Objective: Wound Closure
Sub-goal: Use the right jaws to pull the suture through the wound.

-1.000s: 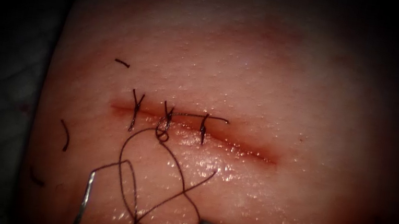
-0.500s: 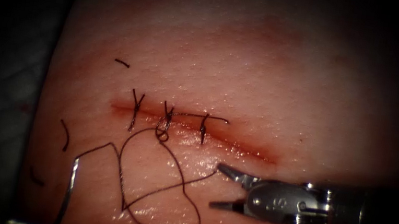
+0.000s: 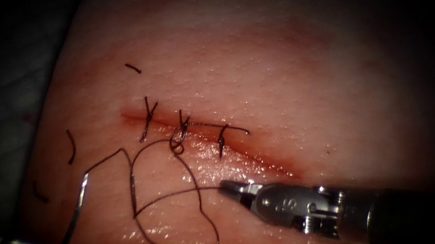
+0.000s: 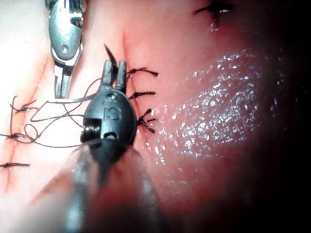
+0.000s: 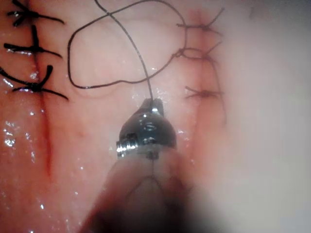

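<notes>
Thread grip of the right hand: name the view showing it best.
Right wrist view: the thread runs into the shut right hand, close up. Endoscope view shows the grip side-on; left wrist view shows that hand farther off.

- On the metal body of my right claw (image 3: 232,188), just behind its two blades, the endoscope view shows a small stamped mark. It reads like "S" with a second character beside it that I cannot make out.
- In the left wrist view, the dark rounded body of a claw (image 4: 112,73) carries a stamped mark that reads "IS" or "SI"; I cannot tell which way up it stands.
</notes>
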